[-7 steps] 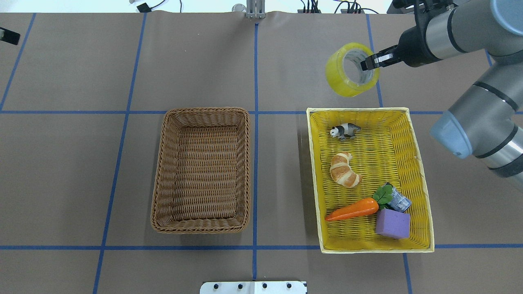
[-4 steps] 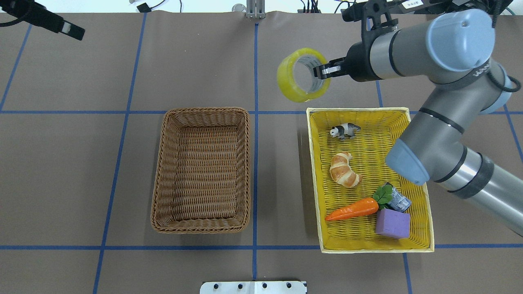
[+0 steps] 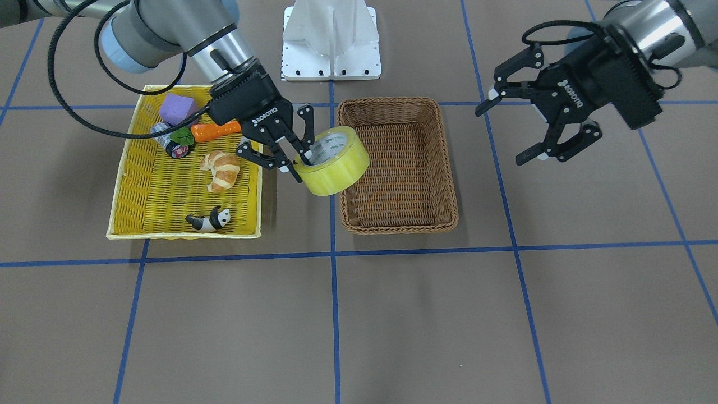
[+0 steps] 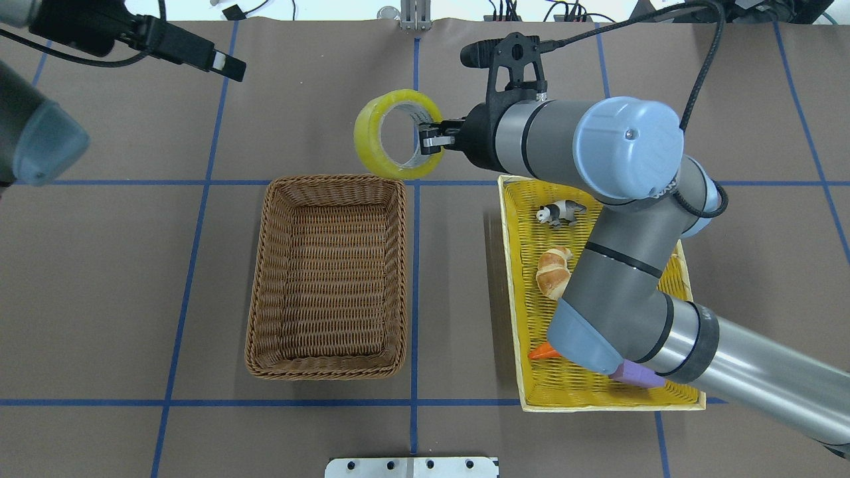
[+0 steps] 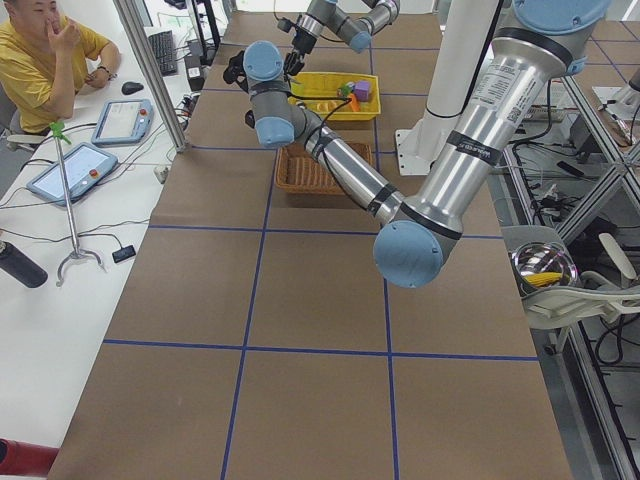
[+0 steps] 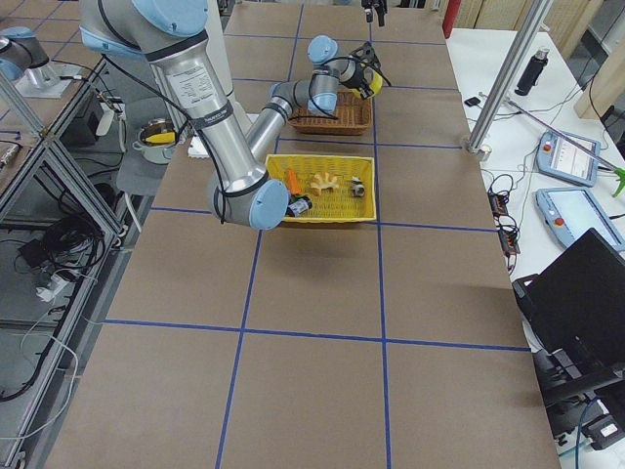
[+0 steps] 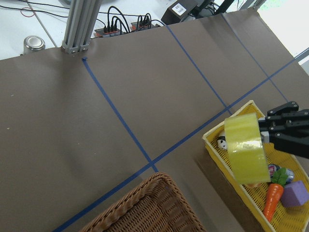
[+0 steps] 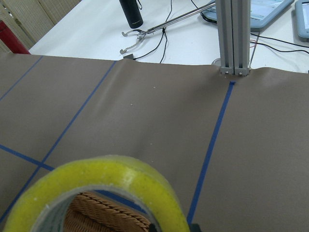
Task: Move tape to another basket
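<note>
The right gripper pinches one wall of the shiny, see-through yellow-green tape, a fat ring up in the air at 1 o'clock of the bumpy brown basket. It is closer to that basket than a moment ago. The yellow woven basket sits at 3 o'clock, and the left gripper hangs wide open, holding nothing.

Silver-grey arms carry pale blue joint caps, black cables and black ROBOTIQ-marked end effectors.

Probably robotics lab, aluminium frames, teach pendants
</note>
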Tool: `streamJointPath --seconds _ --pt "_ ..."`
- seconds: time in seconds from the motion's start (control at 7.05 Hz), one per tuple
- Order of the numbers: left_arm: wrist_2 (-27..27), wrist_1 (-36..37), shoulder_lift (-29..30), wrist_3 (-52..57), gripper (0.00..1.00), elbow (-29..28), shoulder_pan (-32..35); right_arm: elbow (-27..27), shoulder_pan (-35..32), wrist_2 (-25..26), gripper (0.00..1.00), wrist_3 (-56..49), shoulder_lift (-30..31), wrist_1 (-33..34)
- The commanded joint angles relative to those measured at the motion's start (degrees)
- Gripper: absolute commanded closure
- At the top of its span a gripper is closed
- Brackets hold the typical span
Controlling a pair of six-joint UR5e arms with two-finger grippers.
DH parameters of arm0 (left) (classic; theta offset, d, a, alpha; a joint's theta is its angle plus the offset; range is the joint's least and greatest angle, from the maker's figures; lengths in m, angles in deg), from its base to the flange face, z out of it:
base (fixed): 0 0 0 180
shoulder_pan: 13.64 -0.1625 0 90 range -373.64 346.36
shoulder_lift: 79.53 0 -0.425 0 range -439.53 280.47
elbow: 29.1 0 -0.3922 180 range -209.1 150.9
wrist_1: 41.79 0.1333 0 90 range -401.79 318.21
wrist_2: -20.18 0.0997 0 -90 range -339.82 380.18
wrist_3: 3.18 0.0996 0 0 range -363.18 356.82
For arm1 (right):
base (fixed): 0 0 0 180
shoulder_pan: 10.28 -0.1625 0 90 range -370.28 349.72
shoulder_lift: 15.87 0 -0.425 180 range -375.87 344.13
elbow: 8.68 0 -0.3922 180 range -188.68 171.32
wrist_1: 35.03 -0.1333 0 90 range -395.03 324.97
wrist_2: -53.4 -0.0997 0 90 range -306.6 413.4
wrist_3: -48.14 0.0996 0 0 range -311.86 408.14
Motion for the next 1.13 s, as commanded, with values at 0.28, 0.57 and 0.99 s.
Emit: streamJointPath --seconds 0.28,0.57,0.99 --pt "6.4 -7.8 0.8 -9.3 0.01 -0.5 -8.1 -0.1 3.4 3.6 1.0 0.9 -1.9 -1.6" --pt "6.4 -9.2 0.9 -10.5 0.01 -0.5 -9.1 -0.1 5.0 5.7 1.0 0.9 -2.1 -1.6" --pt "6.4 -9.3 0.8 -10.5 0.01 -0.6 -9.6 0.5 5.6 5.8 1.0 0.9 -2.2 -1.6"
